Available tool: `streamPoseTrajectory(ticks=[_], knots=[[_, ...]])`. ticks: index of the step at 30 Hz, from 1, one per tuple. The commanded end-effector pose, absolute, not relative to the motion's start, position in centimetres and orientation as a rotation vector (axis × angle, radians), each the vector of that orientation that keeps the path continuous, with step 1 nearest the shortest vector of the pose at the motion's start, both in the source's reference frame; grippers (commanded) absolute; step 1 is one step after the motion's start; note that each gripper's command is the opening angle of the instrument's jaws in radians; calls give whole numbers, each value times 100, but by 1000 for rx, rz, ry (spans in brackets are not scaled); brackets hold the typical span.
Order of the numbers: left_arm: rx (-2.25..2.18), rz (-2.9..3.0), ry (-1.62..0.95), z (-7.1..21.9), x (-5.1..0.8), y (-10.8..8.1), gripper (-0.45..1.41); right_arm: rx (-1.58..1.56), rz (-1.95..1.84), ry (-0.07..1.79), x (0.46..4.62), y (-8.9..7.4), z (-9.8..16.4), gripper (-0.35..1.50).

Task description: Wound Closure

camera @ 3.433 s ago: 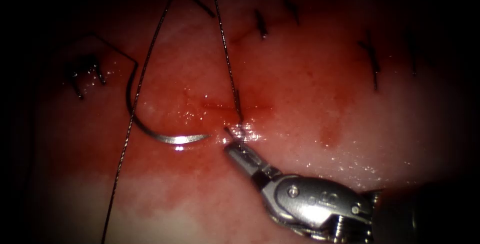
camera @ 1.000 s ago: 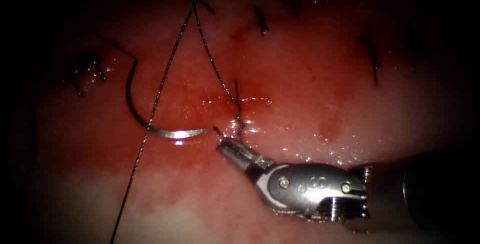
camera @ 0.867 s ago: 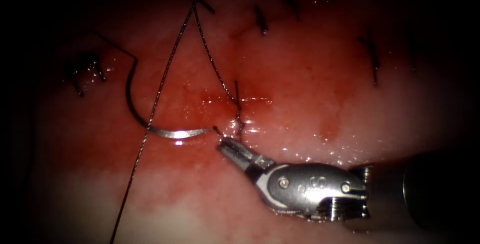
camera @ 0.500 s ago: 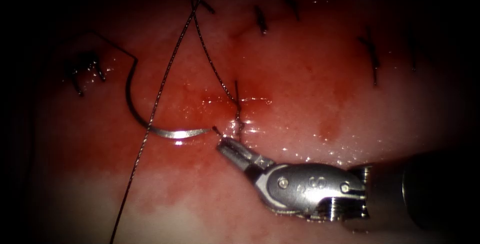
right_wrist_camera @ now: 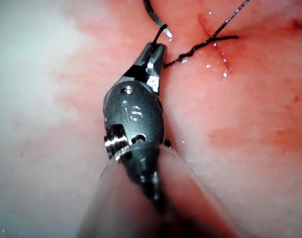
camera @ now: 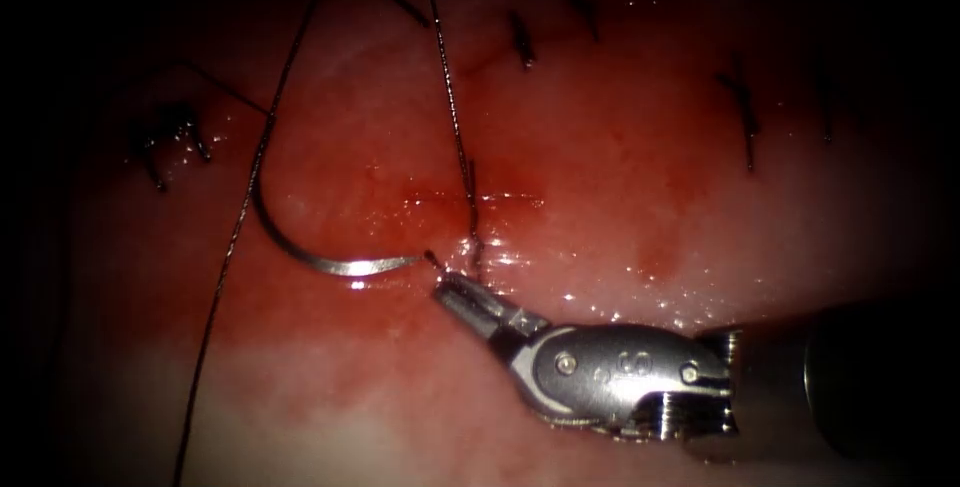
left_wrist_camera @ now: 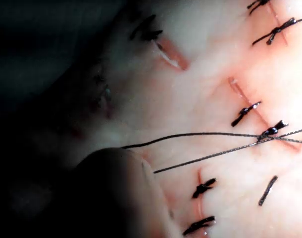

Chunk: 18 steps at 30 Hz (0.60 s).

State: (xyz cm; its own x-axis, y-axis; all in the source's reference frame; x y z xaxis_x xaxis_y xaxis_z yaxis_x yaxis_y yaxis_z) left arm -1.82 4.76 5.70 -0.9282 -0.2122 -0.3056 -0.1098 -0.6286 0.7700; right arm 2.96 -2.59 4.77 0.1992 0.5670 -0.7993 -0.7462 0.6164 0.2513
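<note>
My right tool point(camera: 447, 289) comes in from the lower right, and its jaws are shut on the short thread end beside the knot point(camera: 476, 239) at the small cut point(camera: 500, 199). The right wrist view shows the same hold, with the right tool point(right_wrist_camera: 153, 52) pinching the dark tail. The curved needle point(camera: 330, 265) lies loose on the tissue point(camera: 620, 177), left of the cut, with neither tool holding it and its tip near the right jaws. One thread strand point(camera: 452, 107) rises taut from the knot. Another strand point(camera: 232, 242) runs down the left side.
Several finished dark stitches point(camera: 522, 45) sit along the upper tissue, with another cluster at the far left point(camera: 170, 142). Red fluid point(camera: 400, 217) wets the tissue around the cut. In the left wrist view, two thread strands point(left_wrist_camera: 205, 135) cross over stitched tissue point(left_wrist_camera: 245, 113).
The two long strands, crossed near the top before, now hang apart. The left strand has swung further left and the other runs straight up from the knot. My right tool has hardly moved.
</note>
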Motion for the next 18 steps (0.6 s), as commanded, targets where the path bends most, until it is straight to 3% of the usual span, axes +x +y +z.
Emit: streamPoseTrajectory(ticks=[1, 18], knots=[[580, -2716, -1330, 581, -186, 478, -45, -205, 928, 1012, 301, -267, 481, -35], [626, -2708, -1353, 652, -189, 499, -45, -190, 944, 1002, 297, -248, 471, -35]])
